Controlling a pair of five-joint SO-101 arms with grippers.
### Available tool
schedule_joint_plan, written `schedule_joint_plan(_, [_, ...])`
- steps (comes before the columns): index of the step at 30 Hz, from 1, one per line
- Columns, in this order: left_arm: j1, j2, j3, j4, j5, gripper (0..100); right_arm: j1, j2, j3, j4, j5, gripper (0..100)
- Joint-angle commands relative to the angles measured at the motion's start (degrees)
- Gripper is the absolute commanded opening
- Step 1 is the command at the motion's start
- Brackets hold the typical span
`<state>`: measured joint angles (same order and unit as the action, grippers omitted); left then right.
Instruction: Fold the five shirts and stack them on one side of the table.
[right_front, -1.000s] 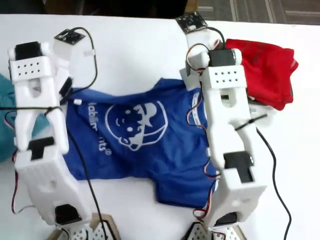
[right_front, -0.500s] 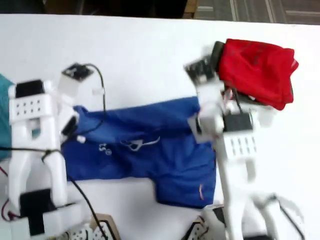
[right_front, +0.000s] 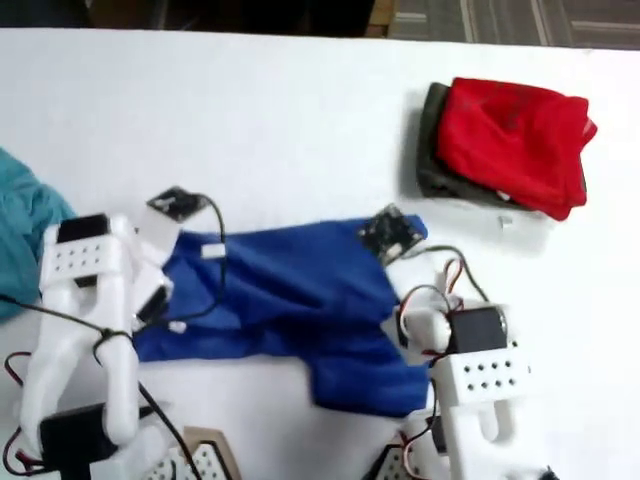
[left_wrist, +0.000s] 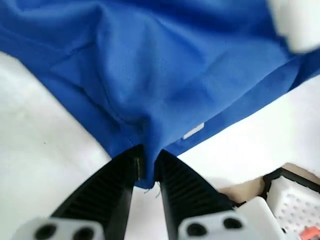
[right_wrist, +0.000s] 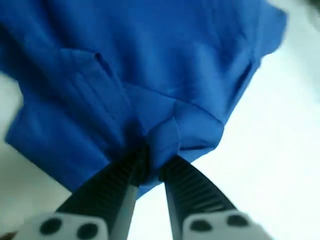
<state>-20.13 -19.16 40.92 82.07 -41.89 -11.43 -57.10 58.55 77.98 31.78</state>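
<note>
The blue shirt (right_front: 300, 310) lies bunched across the near middle of the white desk (right_front: 250, 110). The left hand (left_wrist: 147, 167) pinches a fold at one end and the right hand (right_wrist: 152, 162) pinches a fold at the other, while the left arm (right_front: 85, 300) and right arm (right_front: 480, 375) cover those ends from above. Well apart at the far right, a folded red shirt (right_front: 515, 135) sits on a dark shirt (right_front: 430, 160), and a teal cloth (right_front: 25, 240) lies at the left edge.
</note>
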Motion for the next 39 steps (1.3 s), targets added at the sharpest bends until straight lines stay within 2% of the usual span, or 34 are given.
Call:
schedule_joint_plan(1, [-0.5, -2.5, 0.3, -0.5, -0.4, 3, -0.1, -1.5, 1.1, 0.0, 2.4, 2.0])
schedule_joint_plan(6, [-4.4, -2.5, 0.0, 0.9, -1.1, 3, -0.2, -1.5, 1.1, 0.0, 2.4, 2.1])
schedule_joint_plan(11, [-9.1, -2.5, 0.0, 1.7, -7.2, 3, 0.0, -1.5, 1.1, 0.0, 2.4, 2.1])
schedule_joint_plan(18, [-8.4, -2.1, 2.1, 1.6, -10.1, 3, -0.2, -1.1, 1.3, 0.0, 2.8, 2.4])
schedule_joint_plan(21, [-7.5, -2.2, 3.0, 1.6, -10.1, 3, -0.2, -1.1, 3.2, 0.0, 6.4, 3.2])
schedule_joint_plan(25, [-7.6, -2.5, 1.7, 2.1, -10.2, 3, 0.1, -1.5, 4.7, 0.2, 9.1, 12.5])
schedule_joint_plan(29, [-7.6, -2.5, -2.8, 6.8, -10.2, 10, -0.3, -1.5, 4.2, 0.0, 9.1, 21.7])
schedule_joint_plan(33, [-7.6, -2.5, -11.6, 12.1, -10.2, 19, -0.3, -1.5, 0.6, 0.6, 9.1, 23.4])
schedule_joint_plan(39, [-7.4, -2.0, -24.7, 13.3, -8.0, 19, 0.1, -1.1, -9.4, 0.0, 8.1, 22.7])
